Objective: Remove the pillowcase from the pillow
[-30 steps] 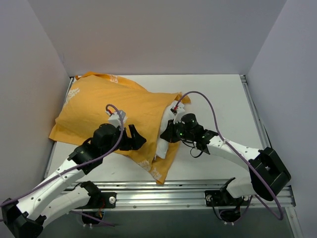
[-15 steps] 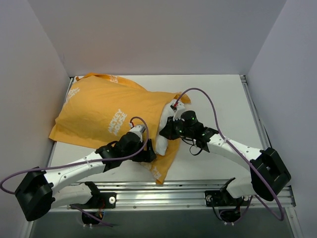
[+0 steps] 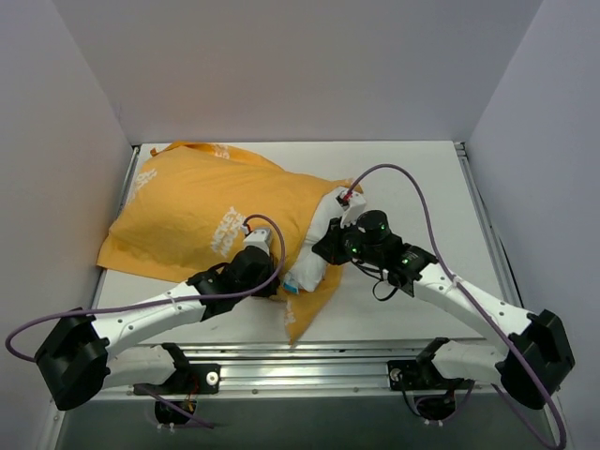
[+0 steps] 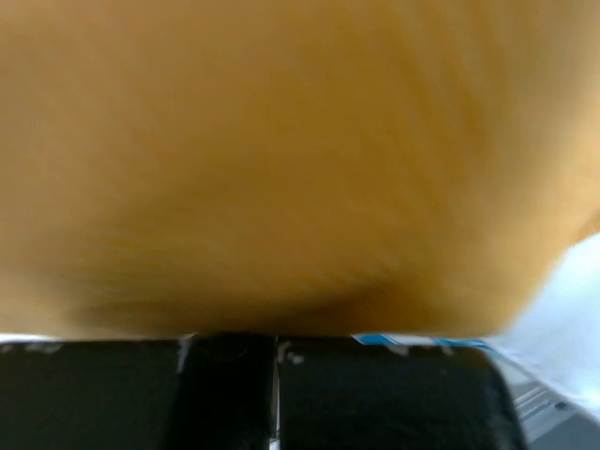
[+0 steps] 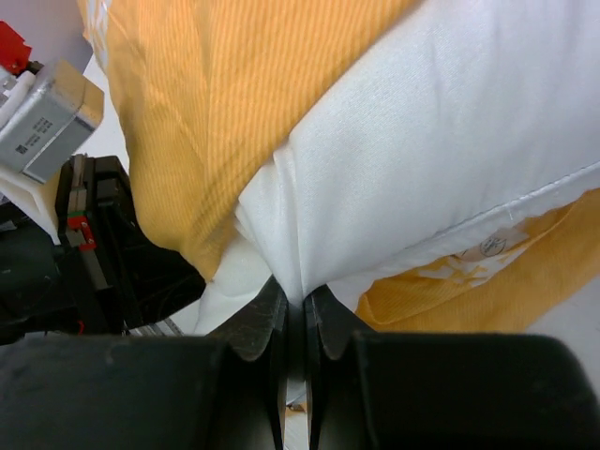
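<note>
**A:** What lies on the flat white table (image 3: pixel 422 178), counted?

**B:** Two things. One is a large orange-yellow fabric pillowcase (image 3: pixel 187 211) with pale lettering printed on it. The other is a plump white stuffed pillow (image 3: pixel 317 246) inside it. The pillowcase covers the table's left and middle part and reaches the left wall. Only the pillow's near right end shows, poking out of the open mouth.

**A:** And the arms?

**B:** Two, both white and black: the left arm (image 3: pixel 150 314) and the right arm (image 3: pixel 469 300). Each trails one purple cable (image 3: pixel 385 168). Both reach to that open mouth, one from each side.

**A:** How is the right gripper (image 3: pixel 328 251)?

**B:** It is clenched on the pillow. In its wrist view the two black fingers (image 5: pixel 253 328) pinch a fold of the white cloth (image 5: pixel 450 131) between them. The orange case (image 5: pixel 197 103) is bunched just above.

**A:** The left gripper (image 3: pixel 275 286)?

**B:** That one is clenched too. Its wrist view shows the two fingers (image 4: pixel 225 375) pressed together, and blurred orange cloth (image 4: pixel 281 159) fills everything above their tips and touches them. I cannot tell whether a fold is caught between them.

**A:** Anything more?

**B:** One small blue tag (image 3: pixel 292 289) at the pillow's near edge, just beside the left gripper.
</note>
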Action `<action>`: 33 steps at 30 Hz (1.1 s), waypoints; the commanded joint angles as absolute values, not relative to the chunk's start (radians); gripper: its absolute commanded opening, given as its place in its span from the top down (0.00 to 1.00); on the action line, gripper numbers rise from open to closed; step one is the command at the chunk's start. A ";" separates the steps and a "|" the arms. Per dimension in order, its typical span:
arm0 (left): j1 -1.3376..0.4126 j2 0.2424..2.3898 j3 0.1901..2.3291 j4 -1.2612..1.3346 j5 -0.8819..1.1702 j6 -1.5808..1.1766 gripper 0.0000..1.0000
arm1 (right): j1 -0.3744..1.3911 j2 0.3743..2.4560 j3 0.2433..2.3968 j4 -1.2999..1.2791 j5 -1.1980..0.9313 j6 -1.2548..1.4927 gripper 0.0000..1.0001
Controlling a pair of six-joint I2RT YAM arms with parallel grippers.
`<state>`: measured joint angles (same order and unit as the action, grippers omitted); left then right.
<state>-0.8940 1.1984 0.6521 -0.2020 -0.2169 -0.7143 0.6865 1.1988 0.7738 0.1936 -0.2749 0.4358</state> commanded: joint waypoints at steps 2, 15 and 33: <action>-0.865 1.120 0.704 -0.302 -0.350 -0.673 0.98 | 0.652 1.056 0.867 0.082 -0.167 0.391 1.00; -0.592 1.123 0.660 -0.244 -0.538 -0.799 0.98 | 0.641 0.755 1.265 -0.350 -0.164 0.374 1.00; -0.555 0.988 0.747 -0.290 -0.206 -0.637 0.46 | 0.787 0.989 0.675 -0.137 -0.443 0.499 0.69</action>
<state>-0.5507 1.0725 0.6975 -0.2199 -0.2813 -0.7391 0.7391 0.9600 0.6552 -0.2626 -0.4675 0.4828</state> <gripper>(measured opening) 0.450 0.265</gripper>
